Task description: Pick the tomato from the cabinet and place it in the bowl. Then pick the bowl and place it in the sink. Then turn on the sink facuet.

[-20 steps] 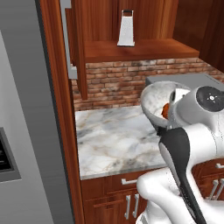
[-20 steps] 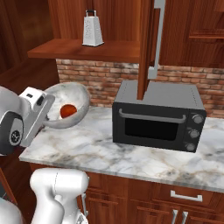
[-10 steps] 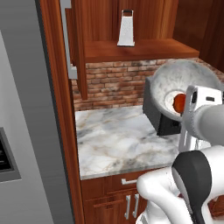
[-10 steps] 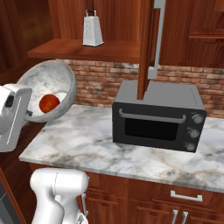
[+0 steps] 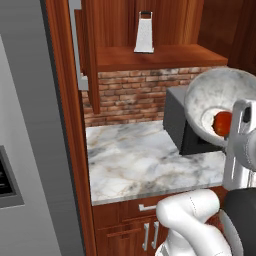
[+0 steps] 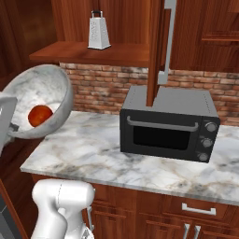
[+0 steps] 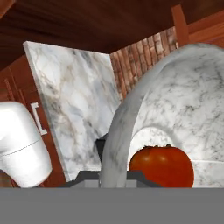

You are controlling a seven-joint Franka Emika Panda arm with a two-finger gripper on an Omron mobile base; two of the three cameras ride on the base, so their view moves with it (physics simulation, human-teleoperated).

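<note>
End effector (image 7: pixel 114 175) clamped on the rim of the bowl (image 7: pixel 175 100), lifted above the tabletop (image 5: pixel 145 155).

In the hand view the bowl rim passes between the fingers at 6 o'clock, and the tomato (image 7: pixel 161 165) lies inside the tilted bowl at about 5 o'clock. In the right base view the bowl (image 6: pixel 44 100) hangs at 9 o'clock, left of the black oven (image 6: pixel 168 123); a grater (image 6: pixel 98 31) stands on the cabinet (image 6: pixel 84 52) shelf at 12 o'clock.

The tomato (image 6: pixel 40 115) lies in the tilted bowl (image 6: pixel 56 88), held above the worktop (image 6: pixel 116 158) at nine o'clock of the oven (image 6: pixel 168 123); a grater (image 6: pixel 98 31) stands on the shelf (image 6: pixel 88 52) behind
</note>
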